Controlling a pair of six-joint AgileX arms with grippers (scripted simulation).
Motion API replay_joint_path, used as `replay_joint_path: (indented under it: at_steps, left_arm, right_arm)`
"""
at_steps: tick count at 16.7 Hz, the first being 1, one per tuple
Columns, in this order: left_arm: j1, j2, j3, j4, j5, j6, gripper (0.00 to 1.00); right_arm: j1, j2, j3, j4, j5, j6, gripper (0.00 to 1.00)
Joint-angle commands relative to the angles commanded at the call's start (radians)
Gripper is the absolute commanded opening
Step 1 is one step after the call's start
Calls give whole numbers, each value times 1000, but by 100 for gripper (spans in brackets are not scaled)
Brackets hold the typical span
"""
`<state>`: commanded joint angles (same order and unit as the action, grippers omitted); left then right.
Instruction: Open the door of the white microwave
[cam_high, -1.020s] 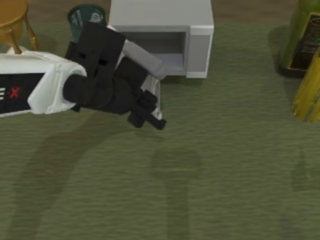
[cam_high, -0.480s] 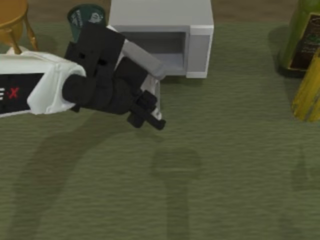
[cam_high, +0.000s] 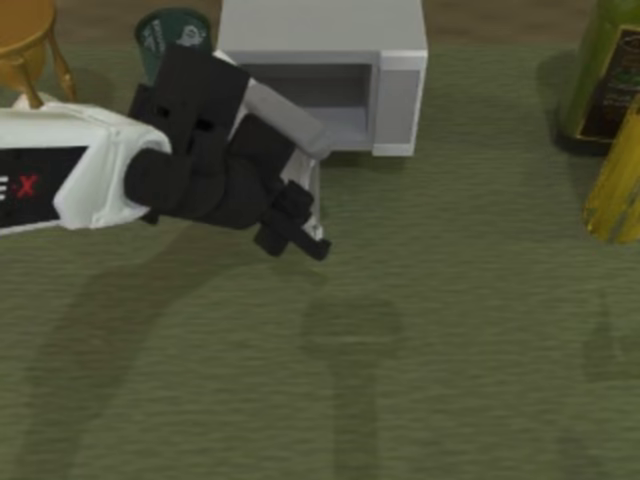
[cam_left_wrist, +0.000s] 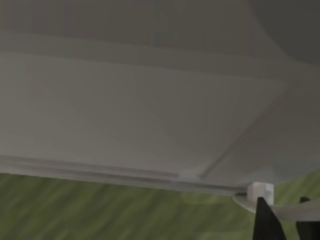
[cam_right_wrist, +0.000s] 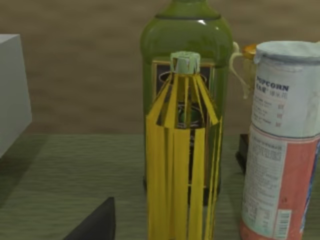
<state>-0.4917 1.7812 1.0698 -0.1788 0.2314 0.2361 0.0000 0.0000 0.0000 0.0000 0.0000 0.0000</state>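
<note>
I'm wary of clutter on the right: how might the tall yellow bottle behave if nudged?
The yellow bottle is tall and narrow, so it probably tips easily. It stands just before the green bottle and beside the popcorn can, so it would likely knock them.

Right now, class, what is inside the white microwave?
The white microwave shows a bare grey cavity. The left arm and the swung-open door hide its left part.
</note>
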Motion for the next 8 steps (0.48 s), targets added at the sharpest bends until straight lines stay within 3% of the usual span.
replay_joint_path:
  at_steps: [8]
  left_arm:
    - [2,-3,-6,-6,19,15,0]
  right_arm:
    - [0,0,0,0,0,0,100]
